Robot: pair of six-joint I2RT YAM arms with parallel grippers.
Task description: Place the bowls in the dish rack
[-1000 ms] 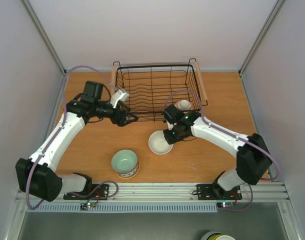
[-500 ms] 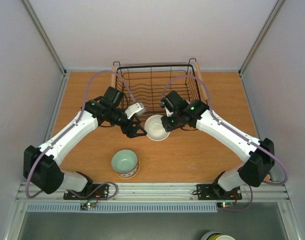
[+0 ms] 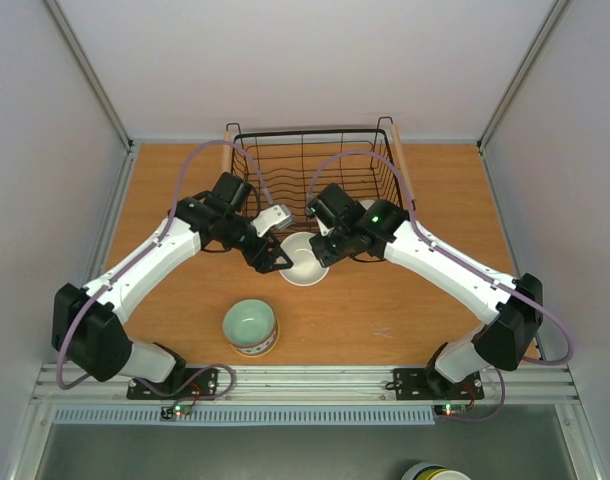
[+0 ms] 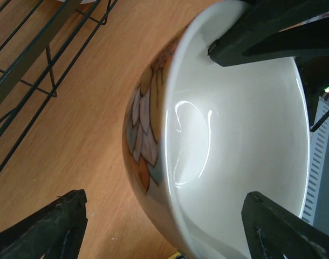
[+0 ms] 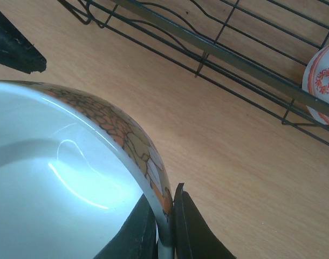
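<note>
A white bowl [image 3: 303, 260] with an orange and beige leaf pattern outside hangs tilted just in front of the dish rack [image 3: 310, 175]. My right gripper [image 3: 325, 246] is shut on its right rim; in the right wrist view its fingers [image 5: 183, 226] pinch the rim of the bowl [image 5: 73, 178]. My left gripper [image 3: 276, 258] is open, with one jaw outside and one inside the left rim of the bowl [image 4: 234, 135]. A pale green bowl [image 3: 250, 326] stands on the table near the front. A red-and-white bowl [image 5: 323, 81] sits inside the rack.
The rack's black wire wall [image 5: 218, 51] runs close behind the held bowl, with wooden handles [image 3: 402, 170] on its sides. The right arm's fingers [image 4: 272, 32] show in the left wrist view. Another bowl [image 3: 430, 472] lies below the table's front rail.
My right gripper has lifted the white bowl off the table and carried it left toward the rack front. My left arm has swung in, and its open jaws now straddle the bowl's rim.
</note>
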